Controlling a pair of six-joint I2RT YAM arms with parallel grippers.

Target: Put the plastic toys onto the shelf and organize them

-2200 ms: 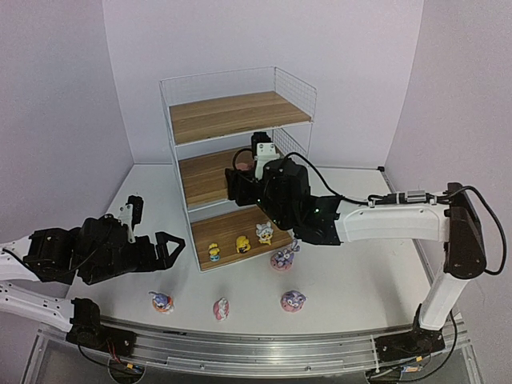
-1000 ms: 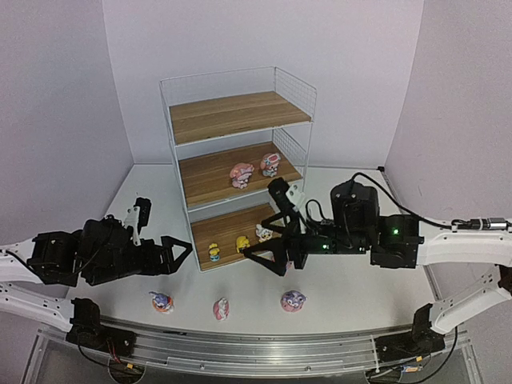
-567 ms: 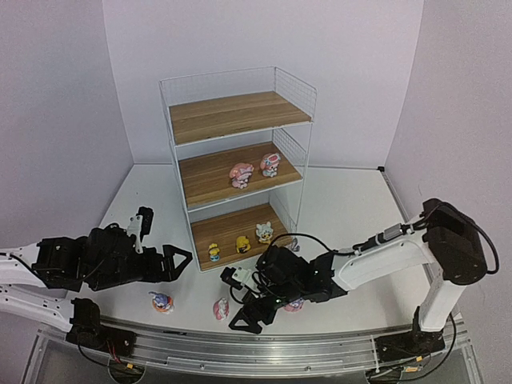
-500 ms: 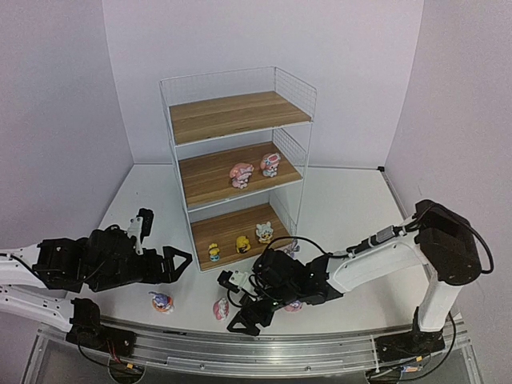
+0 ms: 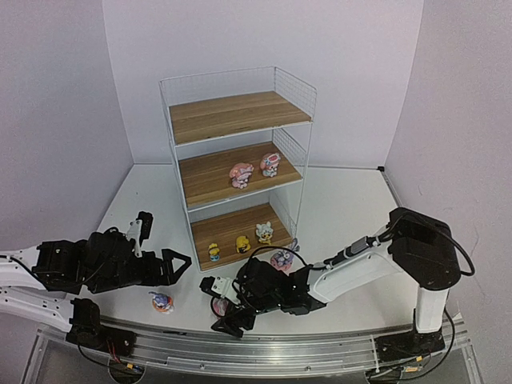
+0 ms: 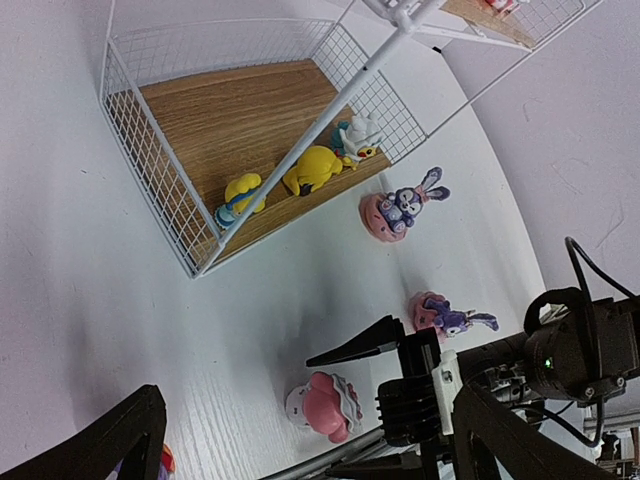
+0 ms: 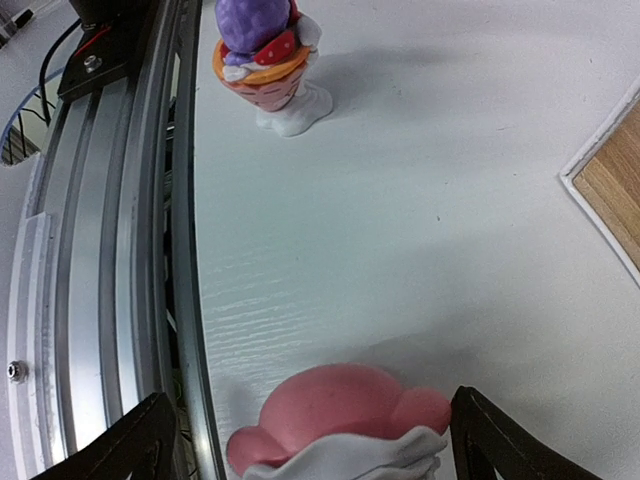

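Observation:
The shelf [image 5: 237, 152] stands at the table's middle. Two pink-hatted figures [image 5: 242, 174] stand on its middle board. Three yellow/white toys [image 5: 242, 243] stand on the bottom board, also in the left wrist view [image 6: 312, 168]. The third pink-hatted figure [image 5: 220, 307] stands on the table near the front rail, between the open fingers of my right gripper [image 5: 222, 306]; the fingers are apart from it in the right wrist view [image 7: 340, 415]. Purple bunnies stand on the table: one [image 5: 281, 259] by the shelf, one [image 5: 161, 302] front left, one [image 6: 445, 315] behind the right arm. My left gripper [image 5: 174, 269] is open and empty.
The metal front rail [image 5: 264, 344] runs close in front of the pink figure, and fills the left of the right wrist view [image 7: 100, 250]. The front-left bunny [image 7: 265, 50] stands beyond the right gripper [image 7: 315, 440]. The shelf's corner [image 7: 610, 190] is at the right.
My right arm has left the shelf's middle board, swung down to the table's front and brought its open fingers round the pink-hatted figure. The left arm has barely moved.

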